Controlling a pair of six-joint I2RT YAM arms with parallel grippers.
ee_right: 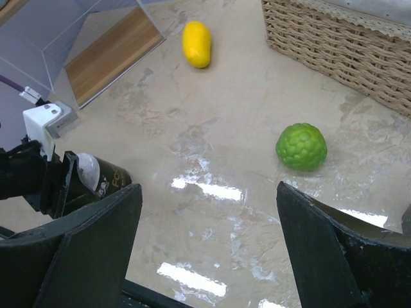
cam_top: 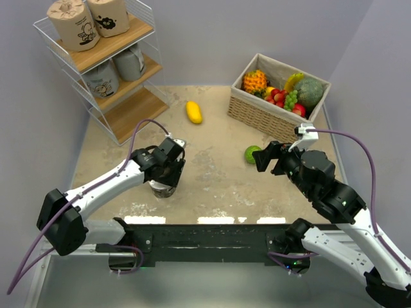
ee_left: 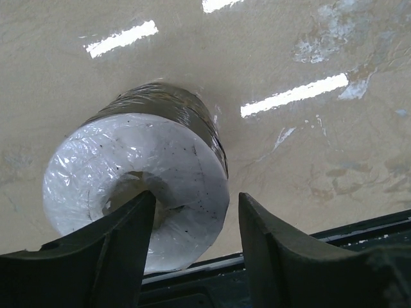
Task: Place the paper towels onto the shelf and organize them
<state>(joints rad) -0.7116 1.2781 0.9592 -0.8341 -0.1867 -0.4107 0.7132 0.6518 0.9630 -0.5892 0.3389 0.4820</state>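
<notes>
While the left hand (ee_left: 196,202) is down over the dark grey plastic-wrapped paper towel roll (ee_left: 135,179) at 7 o'clock on the beige stone-look bench (cam_top: 218,183), roll count is five: four on the rack, one on the bench.

Dark roll stands on end, with its white end face and core hole facing the left wrist camera. Left hand is part-open: one finger (ee_left: 119,250) sits over the core hole and the other outside the roll, with the roll's wall between them. Can't tell if they're actually pinching it.

The slanted white wire shelf (cam_top: 138,109) has three light wooden boards and sits at 10 o'clock.
- Top board: two tan rolls (cam_top: 74,24) with cartoon prints, upright, side by side.
- Middle board: two pale grey rolls (cam_top: 103,80), side by side.

Right hand (cam_top: 270,157) is at 4 o'clock above the bench, fingers spread wide with nothing between them.

Other items, one each:
- A green bumpy sugar apple (ee_right: 302,146) on the bench at 3 o'clock, just beside the right hand.
- A yellow mango (cam_top: 194,112) at 12 o'clock, between shelf and basket.
- A wicker basket (cam_top: 257,115) at 1 o'clock, holding mixed fruit.
</notes>
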